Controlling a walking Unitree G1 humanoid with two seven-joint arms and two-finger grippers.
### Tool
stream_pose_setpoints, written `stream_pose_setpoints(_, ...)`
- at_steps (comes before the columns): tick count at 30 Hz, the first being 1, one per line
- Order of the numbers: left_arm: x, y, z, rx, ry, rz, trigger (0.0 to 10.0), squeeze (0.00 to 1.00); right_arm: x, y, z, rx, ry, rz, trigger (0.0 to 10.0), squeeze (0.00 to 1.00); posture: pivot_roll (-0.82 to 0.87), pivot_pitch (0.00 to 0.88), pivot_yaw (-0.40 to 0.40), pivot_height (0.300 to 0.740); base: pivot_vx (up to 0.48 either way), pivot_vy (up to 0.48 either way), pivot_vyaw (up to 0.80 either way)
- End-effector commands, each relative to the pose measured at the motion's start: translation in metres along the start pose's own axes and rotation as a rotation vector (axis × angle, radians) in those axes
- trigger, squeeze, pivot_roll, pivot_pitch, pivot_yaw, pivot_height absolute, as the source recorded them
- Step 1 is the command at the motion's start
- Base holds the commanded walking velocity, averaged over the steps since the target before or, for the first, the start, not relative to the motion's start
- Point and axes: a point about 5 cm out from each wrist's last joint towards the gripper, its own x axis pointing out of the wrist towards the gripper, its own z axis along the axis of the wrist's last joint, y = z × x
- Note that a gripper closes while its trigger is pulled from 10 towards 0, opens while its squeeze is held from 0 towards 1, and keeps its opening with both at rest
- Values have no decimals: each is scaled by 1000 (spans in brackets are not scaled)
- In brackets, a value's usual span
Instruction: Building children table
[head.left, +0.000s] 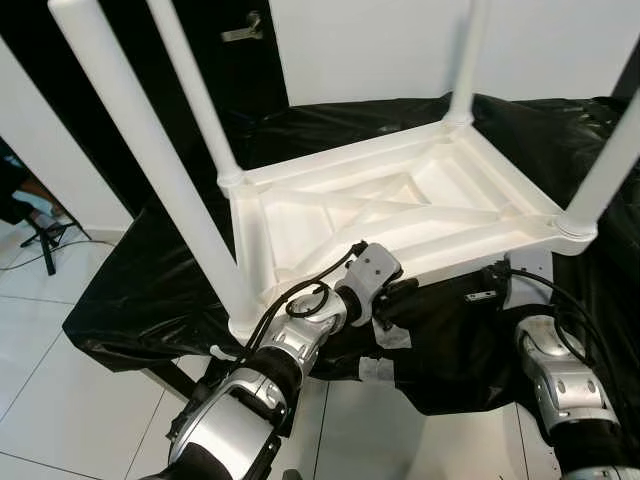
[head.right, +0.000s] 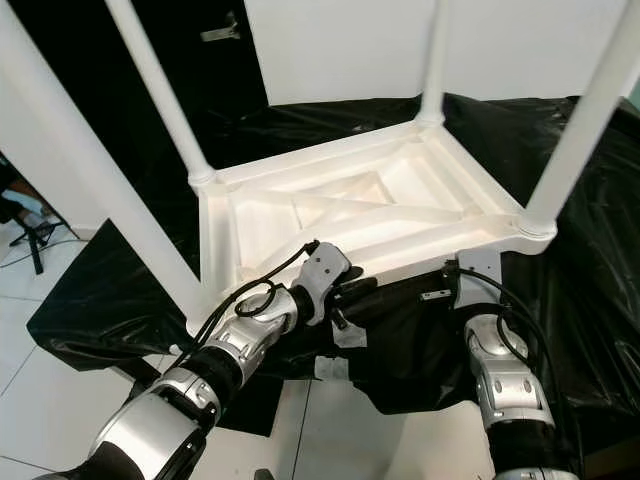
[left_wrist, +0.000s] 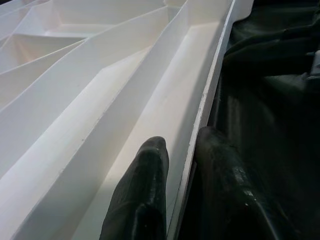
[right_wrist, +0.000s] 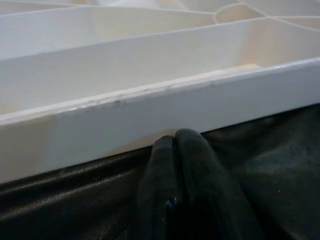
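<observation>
A low platform draped in a black plastic sheet (head.left: 150, 270) fills the middle of the left eye view, its crinkled cover hanging over the near edge toward the bottom of the frame. Directly on the sheet, at centre, a white children's table (head.left: 400, 210) lies upside down, its ribbed underside facing up and its four white legs (head.left: 150, 150) rising to the top edge. White tiled floor (head.left: 60, 400) shows at lower left.
</observation>
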Motion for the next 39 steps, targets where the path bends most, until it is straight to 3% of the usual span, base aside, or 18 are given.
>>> stream_pose_setpoints(1, -2, -19, -14, -23, 29, -126, 10000, 0, 13, -8, 12, -21, -33, -44, 10000, 0, 49, 0, 79, 740, 0, 0, 0)
stream_pose_setpoints(8, 2, -19, 0, -48, -71, -114, 10000, 0, 20, -1, 17, -14, -51, -38, 10000, 0, 54, 0, 78, 740, 0, 0, 0)
stream_pose_setpoints(11, 3, -17, 13, -96, -176, -83, 10000, 0, 12, 8, 16, -2, -74, -35, 10000, 0, 51, 0, 75, 740, 0, 0, 0)
stream_pose_setpoints(12, 3, -15, 17, -120, -207, -71, 10000, 180, 7, 8, 15, 2, -80, -61, 10000, 0, 43, 0, 77, 740, 0, 0, 0)
stream_pose_setpoints(14, 3, -14, 19, -135, -227, -64, 10000, 180, 3, 8, 14, 5, -83, -81, 10000, 0, 43, 0, 77, 740, 0, 0, 0)
stream_pose_setpoints(15, 2, -13, 22, -157, -250, -57, 10000, 1000, -2, 7, 12, 11, -88, -108, 10000, 0, 34, 0, 80, 740, 0, 0, 0)
stream_pose_setpoints(19, 4, -13, 31, -172, -301, -56, 10000, 1000, -19, 10, 5, 8, -103, -185, 10000, 0, 17, 0, 86, 740, 0, 0, 0)
stream_pose_setpoints(20, 5, -14, 35, -181, -323, -63, 10000, 565, -25, 11, 3, 11, -102, -201, 10000, 0, 10, 0, 90, 740, 0, 0, 0)
stream_pose_setpoints(21, 5, -15, 37, -189, -338, -68, 10000, 565, -29, 12, 2, 13, -101, -211, 10000, 0, 10, 0, 90, 740, 0, 0, 0)
stream_pose_setpoints(22, 5, -16, 40, -207, -355, -84, 10000, 0, -33, 14, 0, 13, -98, -215, 10000, 0, 3, 0, 96, 740, 0, 0, 0)
stream_pose_setpoints(26, -3, -21, 32, -236, -344, -184, 10000, 0, -40, 19, -5, 12, -86, -211, 10000, 0, -2, 0, 103, 740, 0, 0, 0)
stream_pose_setpoints(31, -15, -22, 19, -253, -300, -231, 10000, 0, -39, 21, -3, 13, -86, -213, 10000, 0, 2, 0, 105, 740, 0, 0, 0)
stream_pose_setpoints(33, -17, -18, 14, -251, -272, -200, 10000, 0, -37, 22, -1, 17, -89, -203, 10000, 0, 6, 0, 105, 740, 0, 0, 0)
stream_pose_setpoints(34, -18, -10, 4, -211, -191, -120, 10000, 0, -33, 24, 2, 18, -89, -167, 10000, 0, 23, 0, 98, 740, 0, 0, 0)
stream_pose_setpoints(39, -16, 2, -7, -122, -38, 0, 10000, 0, -28, 25, 8, 6, -101, -141, 10000, 0, 46, 0, 85, 740, 0, 0, 0)
